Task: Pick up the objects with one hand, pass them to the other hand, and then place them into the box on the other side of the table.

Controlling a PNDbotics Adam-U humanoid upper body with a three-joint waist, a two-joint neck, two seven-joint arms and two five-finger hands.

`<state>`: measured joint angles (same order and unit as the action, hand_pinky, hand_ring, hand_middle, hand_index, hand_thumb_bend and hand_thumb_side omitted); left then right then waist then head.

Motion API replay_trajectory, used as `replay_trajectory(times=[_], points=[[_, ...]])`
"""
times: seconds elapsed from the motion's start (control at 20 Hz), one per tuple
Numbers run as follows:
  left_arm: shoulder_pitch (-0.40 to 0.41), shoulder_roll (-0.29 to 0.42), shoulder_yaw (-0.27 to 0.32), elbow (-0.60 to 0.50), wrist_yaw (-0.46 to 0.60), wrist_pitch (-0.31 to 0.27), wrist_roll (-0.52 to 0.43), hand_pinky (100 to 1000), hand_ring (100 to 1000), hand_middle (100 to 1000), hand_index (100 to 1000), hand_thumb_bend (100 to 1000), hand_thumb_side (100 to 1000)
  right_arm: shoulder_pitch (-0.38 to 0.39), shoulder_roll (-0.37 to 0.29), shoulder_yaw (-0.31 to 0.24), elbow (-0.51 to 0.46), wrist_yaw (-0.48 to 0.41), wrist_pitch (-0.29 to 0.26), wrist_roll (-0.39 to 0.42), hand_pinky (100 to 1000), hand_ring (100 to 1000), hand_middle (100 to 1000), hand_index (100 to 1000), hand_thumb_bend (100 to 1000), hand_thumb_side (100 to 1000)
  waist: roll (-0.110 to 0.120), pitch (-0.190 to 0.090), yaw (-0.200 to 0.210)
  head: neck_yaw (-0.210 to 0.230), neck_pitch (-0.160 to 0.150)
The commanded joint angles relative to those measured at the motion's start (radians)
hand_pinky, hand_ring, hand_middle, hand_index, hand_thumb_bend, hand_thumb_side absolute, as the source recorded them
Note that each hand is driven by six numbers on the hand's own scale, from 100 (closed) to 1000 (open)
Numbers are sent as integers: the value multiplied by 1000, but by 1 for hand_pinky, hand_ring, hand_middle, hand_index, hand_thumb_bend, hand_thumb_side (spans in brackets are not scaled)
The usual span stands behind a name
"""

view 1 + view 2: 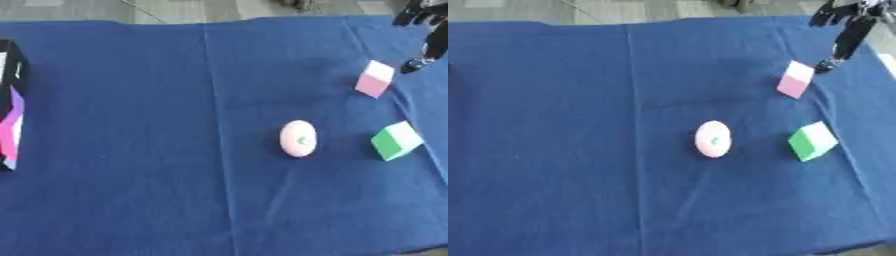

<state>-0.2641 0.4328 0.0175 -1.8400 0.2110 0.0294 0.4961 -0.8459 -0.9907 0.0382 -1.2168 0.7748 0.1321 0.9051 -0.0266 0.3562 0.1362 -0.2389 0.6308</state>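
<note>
Cloth (131,150) of dark blue covers the counter. Right hand (846,31) hangs at the far right corner, fingers straight, holding nothing, just beyond the pink block (795,79). Nearer lie the pink egg-shaped object (712,139) and green block (812,141). The box (10,107) sits at the left edge.

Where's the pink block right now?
The pink block sits on the blue cloth at the far right, just below the right hand, with the green block nearer the camera.
</note>
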Motion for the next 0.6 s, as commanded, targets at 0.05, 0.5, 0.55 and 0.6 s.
replay_trajectory(times=[0.05,0.5,0.55,0.6], points=[[-6,32,5,-16,4,1,-1,709,834,757,872,193,919,-23,-17,-4,16,30,-6,2,946,966,908,915,533,100,-1,-25,-1,-2,-4],[-8,29,5,-18,5,-1,1,709,833,755,871,194,918,-34,14,0,79,51,5,2,938,957,904,923,549,115,0,-19,6,-5,-10],[-8,28,6,-18,5,-1,2,709,833,755,871,194,918,-35,17,-2,86,52,10,2,937,956,903,923,551,122,1,-18,7,-5,-11],[-8,28,6,-19,5,-1,2,709,833,755,871,193,918,-36,21,-3,92,56,14,2,936,954,902,924,552,129,1,-18,8,-5,-13]])
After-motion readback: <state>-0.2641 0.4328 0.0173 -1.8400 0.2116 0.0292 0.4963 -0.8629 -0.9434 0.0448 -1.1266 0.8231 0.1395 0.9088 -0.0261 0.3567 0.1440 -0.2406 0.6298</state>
